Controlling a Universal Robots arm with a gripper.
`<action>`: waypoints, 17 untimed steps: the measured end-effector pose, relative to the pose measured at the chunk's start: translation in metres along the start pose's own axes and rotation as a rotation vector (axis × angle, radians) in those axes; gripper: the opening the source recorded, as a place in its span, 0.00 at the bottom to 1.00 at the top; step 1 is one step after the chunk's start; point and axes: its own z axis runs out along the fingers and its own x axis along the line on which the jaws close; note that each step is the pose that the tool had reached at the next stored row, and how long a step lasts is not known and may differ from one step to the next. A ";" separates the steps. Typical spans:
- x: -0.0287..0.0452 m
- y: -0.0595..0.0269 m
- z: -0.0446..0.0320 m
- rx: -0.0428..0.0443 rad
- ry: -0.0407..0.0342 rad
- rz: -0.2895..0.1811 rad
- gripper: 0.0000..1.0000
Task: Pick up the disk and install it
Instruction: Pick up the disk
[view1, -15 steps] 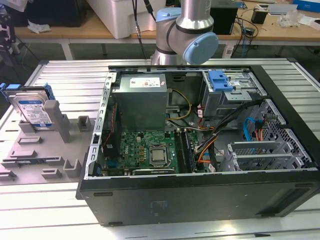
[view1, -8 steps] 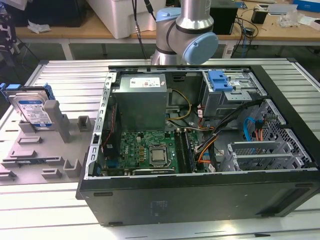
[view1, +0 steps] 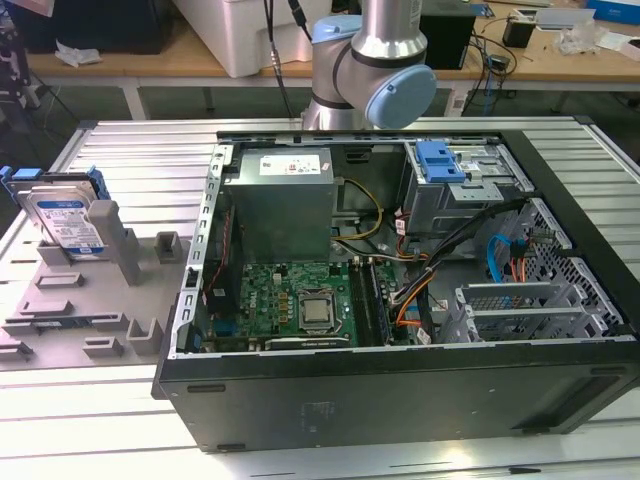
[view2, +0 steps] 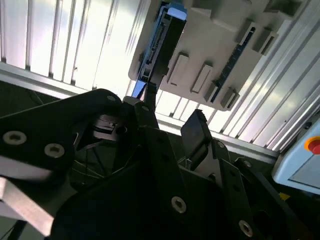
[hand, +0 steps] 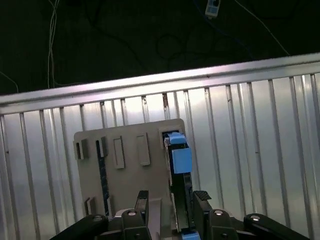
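The disk (view1: 62, 218) stands on edge in a grey holder plate (view1: 90, 300) at the exterior view's left; it is silver with a blue-and-white label and a blue frame. In the first wrist view the disk (hand: 180, 160) is seen edge-on, some way beyond my gripper (hand: 172, 200) and in line with the gap between its fingers. My gripper is open and holds nothing. In the second wrist view the gripper (view2: 170, 125) stands apart from the disk (view2: 160, 45), which sits in the holder plate (view2: 210, 45).
An open black computer case (view1: 400, 380) lies on the ribbed metal table (view1: 140, 150), with a grey power-supply box (view1: 280, 205), a motherboard (view1: 300, 300), cables and a blue-fronted drive bay (view1: 440, 160) inside. The arm (view1: 375, 60) rises behind the case.
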 end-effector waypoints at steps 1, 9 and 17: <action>0.0000 0.0000 0.0000 0.0007 0.0009 -0.015 0.48; -0.0113 0.0062 0.0016 0.0020 0.0009 -0.018 0.48; -0.0127 0.0119 0.0062 0.0063 0.0011 -0.063 0.48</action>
